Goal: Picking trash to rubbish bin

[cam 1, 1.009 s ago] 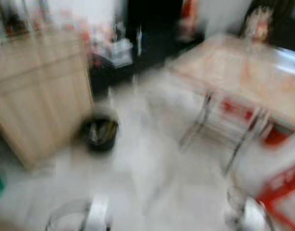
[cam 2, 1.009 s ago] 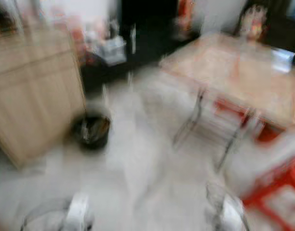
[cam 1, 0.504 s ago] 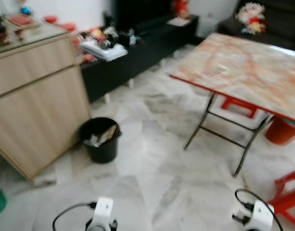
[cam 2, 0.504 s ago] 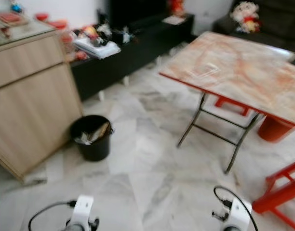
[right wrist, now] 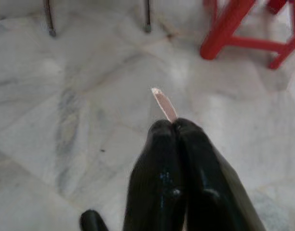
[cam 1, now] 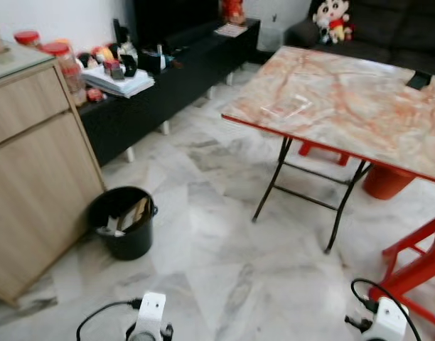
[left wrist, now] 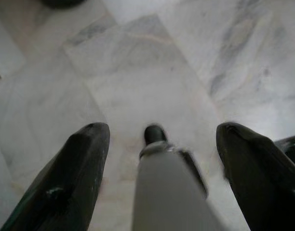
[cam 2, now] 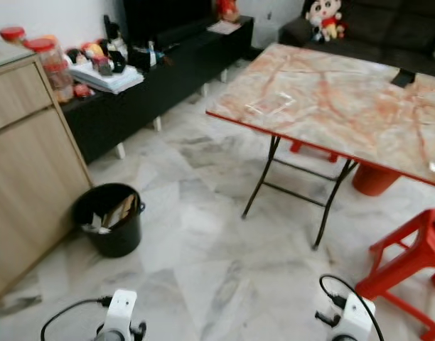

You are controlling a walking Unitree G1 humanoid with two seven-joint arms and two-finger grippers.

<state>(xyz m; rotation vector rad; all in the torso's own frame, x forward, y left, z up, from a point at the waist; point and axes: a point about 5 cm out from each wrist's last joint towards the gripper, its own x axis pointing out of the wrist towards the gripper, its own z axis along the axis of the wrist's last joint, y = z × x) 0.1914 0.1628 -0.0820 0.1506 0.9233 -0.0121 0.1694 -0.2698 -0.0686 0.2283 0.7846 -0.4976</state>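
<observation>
A black rubbish bin (cam 1: 121, 222) stands on the marble floor beside the wooden cabinet, with paper and card scraps inside it. My right gripper (right wrist: 174, 124) hangs low over the floor, shut on a thin pinkish strip of trash (right wrist: 164, 103) that sticks out past its tips. My left gripper (left wrist: 162, 129) is open, its fingers (left wrist: 85, 159) wide apart above bare floor, nothing held. Both wrists show at the bottom of the eye views, the left arm (cam 1: 151, 318) well short of the bin and the right arm (cam 1: 385, 318) near a red stool.
A folding table (cam 1: 345, 99) with a marbled orange top stands ahead on the right, a clear wrapper (cam 1: 288, 106) lying on it. Red stools (cam 1: 416, 263) and an orange bucket (cam 1: 383, 181) are on the right. The wooden cabinet (cam 1: 29, 177) and a low black bench (cam 1: 168, 78) line the left.
The camera has turned to the right and the blur is gone, so bin and table sit further left in the picture. Both arms have moved sideways at about the same height.
</observation>
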